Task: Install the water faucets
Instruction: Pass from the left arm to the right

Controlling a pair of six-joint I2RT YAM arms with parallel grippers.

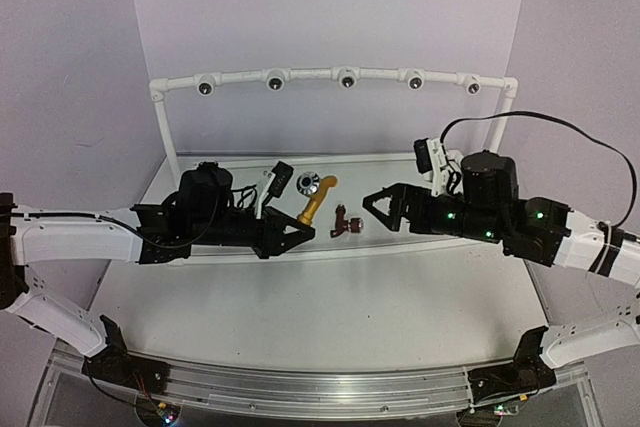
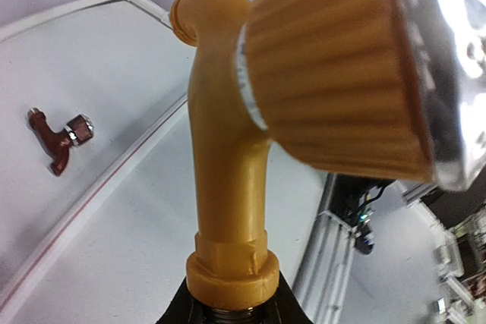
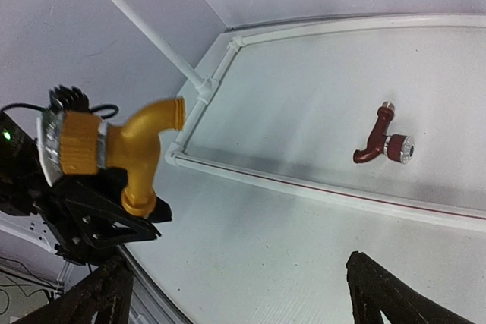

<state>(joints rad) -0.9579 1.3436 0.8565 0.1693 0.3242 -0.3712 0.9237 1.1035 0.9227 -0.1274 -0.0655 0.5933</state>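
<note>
My left gripper (image 1: 288,237) is shut on the threaded base of the yellow-orange faucet (image 1: 316,201), which sticks up and away from the jaws, its ribbed knob and silvery end at the far end. In the left wrist view the faucet (image 2: 228,149) fills the frame above the gripper (image 2: 231,307). The dark reddish-brown faucet (image 1: 345,224) lies loose on the white board between the grippers; it also shows in the left wrist view (image 2: 61,138) and the right wrist view (image 3: 382,142). My right gripper (image 1: 378,204) is open and empty, just right of it (image 3: 243,305). The right wrist view also shows the yellow faucet (image 3: 129,149).
A white pipe frame (image 1: 310,75) with several round sockets stands upright at the back. A low white rail (image 1: 440,245) crosses the board's middle. The metal base rail (image 1: 300,387) runs along the near edge. Purple walls enclose the sides.
</note>
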